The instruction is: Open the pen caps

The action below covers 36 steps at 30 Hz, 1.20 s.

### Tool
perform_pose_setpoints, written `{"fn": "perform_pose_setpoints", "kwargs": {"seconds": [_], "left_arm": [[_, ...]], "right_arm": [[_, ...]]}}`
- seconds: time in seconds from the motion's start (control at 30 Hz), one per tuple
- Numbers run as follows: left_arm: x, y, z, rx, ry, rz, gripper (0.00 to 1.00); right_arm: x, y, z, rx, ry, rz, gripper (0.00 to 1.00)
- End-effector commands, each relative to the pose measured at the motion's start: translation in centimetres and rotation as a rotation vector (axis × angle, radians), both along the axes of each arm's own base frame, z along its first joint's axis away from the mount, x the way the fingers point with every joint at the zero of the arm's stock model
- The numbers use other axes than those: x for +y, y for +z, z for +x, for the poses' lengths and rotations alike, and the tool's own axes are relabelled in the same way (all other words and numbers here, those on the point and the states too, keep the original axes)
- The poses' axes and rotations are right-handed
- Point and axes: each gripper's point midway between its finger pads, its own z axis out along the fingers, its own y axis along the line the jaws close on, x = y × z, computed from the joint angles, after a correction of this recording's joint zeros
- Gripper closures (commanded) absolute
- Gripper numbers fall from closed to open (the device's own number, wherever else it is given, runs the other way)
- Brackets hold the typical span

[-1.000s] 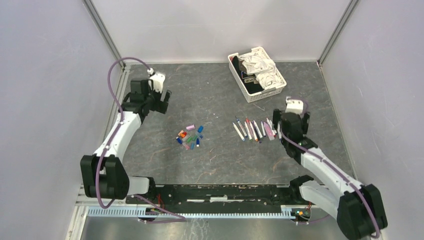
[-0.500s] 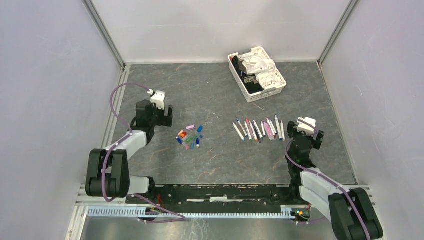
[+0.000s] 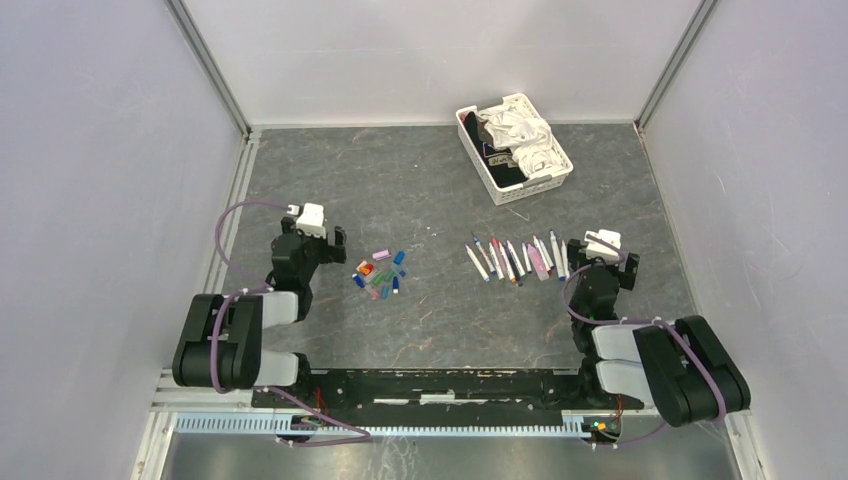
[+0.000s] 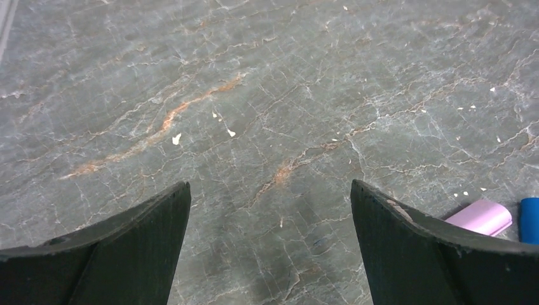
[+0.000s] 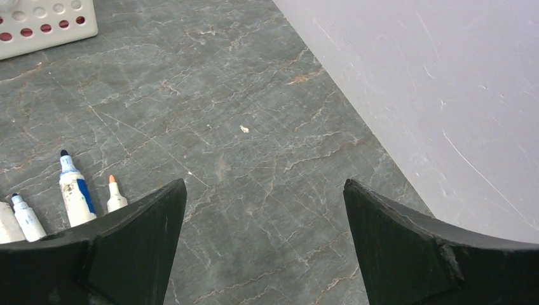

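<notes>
Caps (image 3: 379, 272) in a heap mid table (image 3: 430, 185), pens (image 3: 515, 258) in a row to their R, basket (image 3: 476, 160) behind the pens.

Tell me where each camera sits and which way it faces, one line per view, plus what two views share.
Top external: high behind the robot, looking down on the table; shows left arm, right arm, pen caps, pens, basket.
Left wrist: looks down and ahead at bare table; open left fingers frame it, pink cap at right edge.
Right wrist: looks down and ahead at the table, right wall along the right side; open right fingers, pens at left.
Shared: right wrist and top both show the pens and basket.
</notes>
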Motion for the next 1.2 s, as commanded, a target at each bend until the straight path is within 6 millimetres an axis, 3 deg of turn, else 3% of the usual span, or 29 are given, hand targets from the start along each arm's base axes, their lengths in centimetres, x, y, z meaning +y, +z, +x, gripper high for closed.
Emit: {"fn": "perform_pose_setpoints", "kwargs": {"seconds": [0.0,0.03,0.13,0.2,0.3,0.4,1.17], "left_arm": [[0.4,4.0,0.1,-0.255,0.043,-0.069,0.00],[0.5,3.2,-0.8,-0.259,0.048,-0.068,0.00],[0.0,4.4,-1.5,-0.362,0.018,-0.082,0.00],[0.3,2.5,-0.6,-0.246,0.037,-0.062,0.00],[1.1,1.5,1.9,-0.165,0.101,-0.088,0.00],[1.2,1.8,2.0,-0.172,0.106,-0.094,0.00],[1.4,1.9,2.0,-0.174,0.119,-0.095,0.00]], "right_arm": [[0.2,-0.2,-0.6,-0.042,0.039,0.009,0.02],[0.3,-0.3,-0.7,-0.045,0.047,0.009,0.02],[1.7,0.0,-0.3,-0.058,0.149,-0.019,0.02],[1.7,-0.1,-0.2,-0.055,0.154,-0.015,0.02],[2.0,-0.8,0.8,-0.022,0.191,0.011,0.02],[2.3,-0.5,0.6,-0.065,0.257,0.027,0.02],[2.2,-1.0,0.5,-0.045,0.255,0.031,0.02]]}}
